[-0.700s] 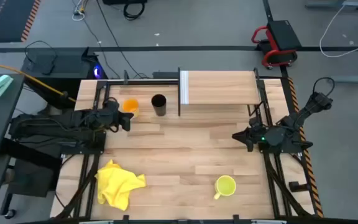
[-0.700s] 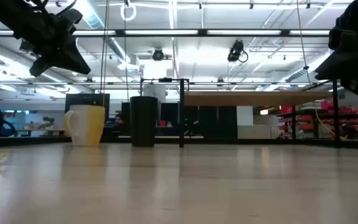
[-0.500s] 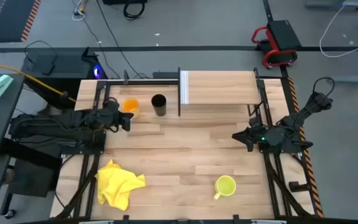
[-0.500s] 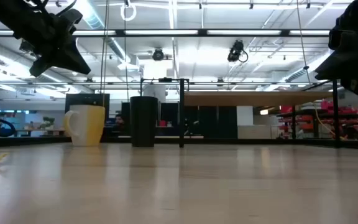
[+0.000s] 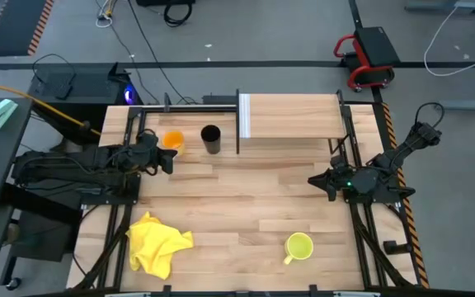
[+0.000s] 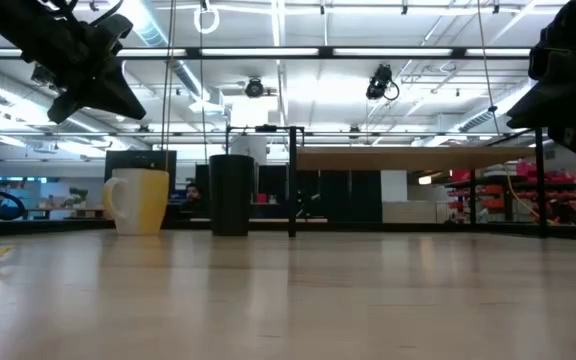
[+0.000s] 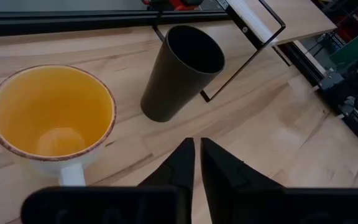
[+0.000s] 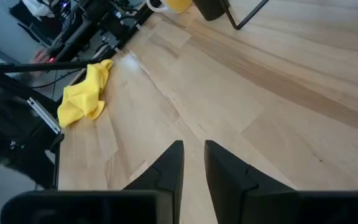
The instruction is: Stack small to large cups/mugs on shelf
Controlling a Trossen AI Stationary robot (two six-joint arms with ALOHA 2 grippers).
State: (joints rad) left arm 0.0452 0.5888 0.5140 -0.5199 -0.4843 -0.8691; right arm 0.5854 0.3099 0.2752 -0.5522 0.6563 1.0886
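Note:
The orange cup [image 5: 172, 141] [image 7: 51, 118], pale outside, stands upright near the table's far-left corner. The black cup [image 5: 211, 139] [image 7: 182, 71] stands just right of it. The shelf [image 5: 295, 115] has a white end panel [image 5: 243, 116] and sits at the far edge. The yellow-green mug [image 5: 298, 247] stands near the near edge, right of centre. My left gripper [image 5: 168, 162] [image 7: 197, 155] hovers shut just on the near side of the orange cup. My right gripper [image 5: 315, 182] [image 8: 193, 152] hangs above the table's right side, its fingers a narrow gap apart, far from any cup.
A crumpled yellow cloth [image 5: 159, 239] [image 8: 86, 93] lies at the near-left of the table. The shelf's thin black legs [image 7: 241, 62] stand close to the black cup. Bare planks [image 5: 246, 198] stretch across the table's middle between the two arms.

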